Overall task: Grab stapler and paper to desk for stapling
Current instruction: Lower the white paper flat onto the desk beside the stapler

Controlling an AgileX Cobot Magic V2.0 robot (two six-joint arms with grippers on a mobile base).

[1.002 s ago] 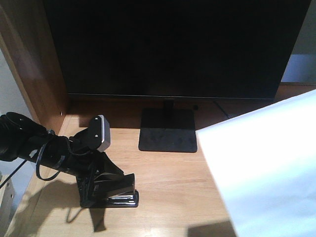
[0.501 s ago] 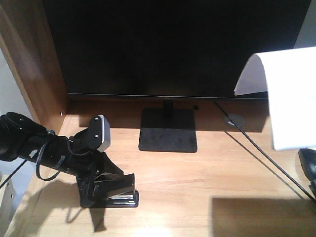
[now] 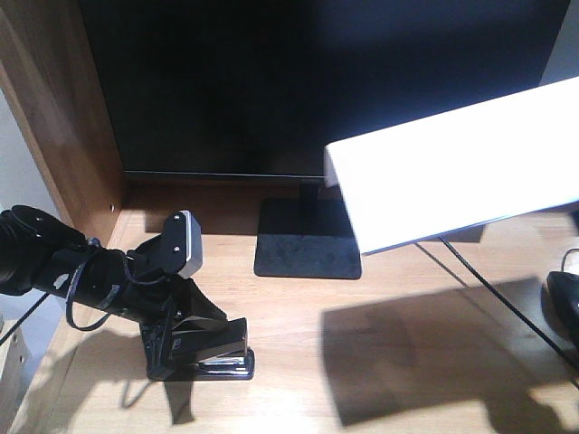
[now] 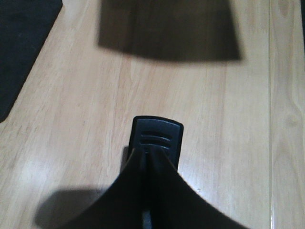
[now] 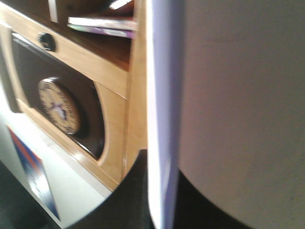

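Stapler (image 3: 215, 353) is clamped at its rear by the left gripper (image 3: 181, 342). In the left wrist view the dark fingers converge over its black top. Its base rests on the desk (image 3: 308, 325) at the near left, so that half of the fetching looks done, though the stapler has not been let go.

The right gripper (image 5: 159, 205) shows only in its own wrist view, as dark fingers on either side of the paper (image 3: 461, 167), apparently pinching it. The sheet hangs tilted in the air over the right of the desk, in front of the monitor (image 3: 317, 81), with its shadow on the wood below.

By my reading, what is left is to lay the sheet flat, bring an edge into the stapler's mouth and press.

Count: one stapler, one sheet, two grippers, one monitor on one stand (image 3: 308, 240).
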